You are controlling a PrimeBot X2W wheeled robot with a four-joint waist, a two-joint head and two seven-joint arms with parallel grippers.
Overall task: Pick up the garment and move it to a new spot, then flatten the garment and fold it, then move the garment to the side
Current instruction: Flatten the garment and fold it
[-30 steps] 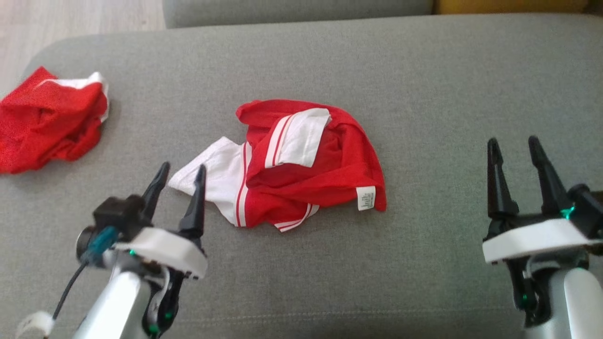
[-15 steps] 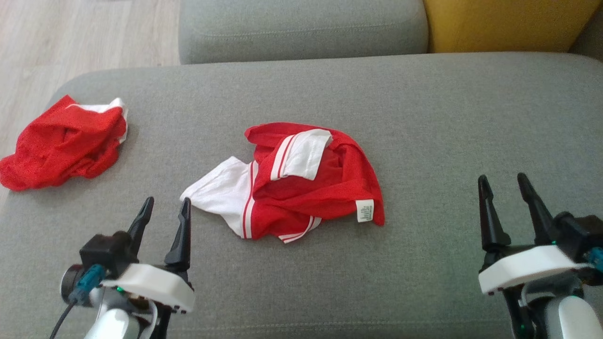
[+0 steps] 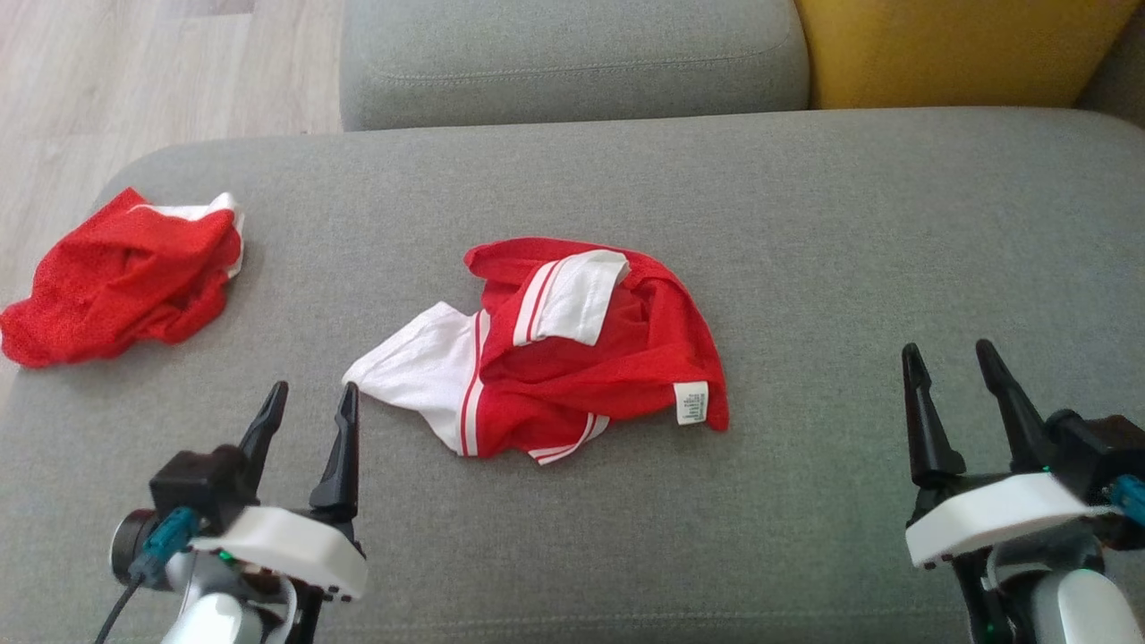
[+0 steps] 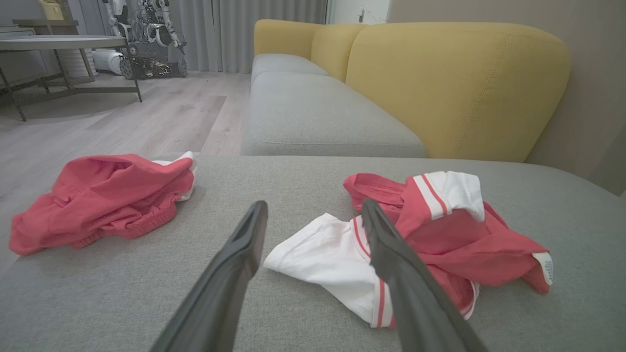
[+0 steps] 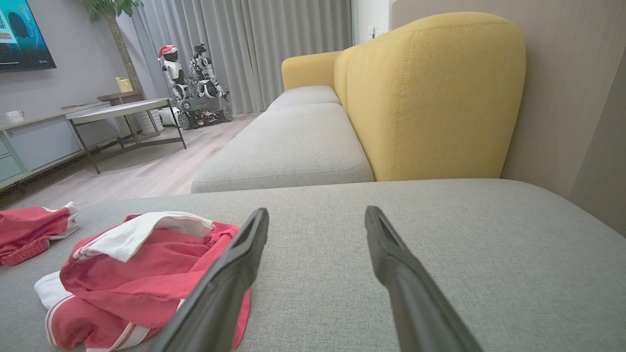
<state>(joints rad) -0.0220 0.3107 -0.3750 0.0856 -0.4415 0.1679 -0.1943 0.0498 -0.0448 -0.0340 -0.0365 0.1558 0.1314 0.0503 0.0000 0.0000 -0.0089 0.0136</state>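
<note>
**Garment (image 3: 581, 349) lay crumpled mid-cushion between two spread grippers**

At the far left of the head view, a second red garment (image 3: 121, 273) with a white edge sat bunched near the rounded corner of the gray seat cushion (image 3: 805, 224), well apart from everything else. The left gripper (image 3: 315, 387) came next, low in the view. Its forearm rose from the bottom edge and its two dark fingers pointed up and stood apart with nothing between them. The fingertips stopped just short of the garment's white corner, without touching it. In the left wrist view that gripper (image 4: 314, 204) framed the same white flap of the garment (image 4: 440, 234), with the second red garment (image 4: 102, 195) off to the left.

The garment rested on the middle of the cushion, red mesh folded over itself, white panels edged with stripes, and one white care label (image 3: 691, 402) turned out at its right hem.

Farther right, well clear of the cloth, the right gripper (image 3: 946, 347) stood upright above bare cushion, its two fingers likewise spread and empty. In the right wrist view this gripper (image 5: 317, 210) pointed along the cushion toward the yellow backrest (image 5: 430, 98), with the garment (image 5: 142, 269) at lower left.

In all there were two garments, two grippers and one label.
</note>
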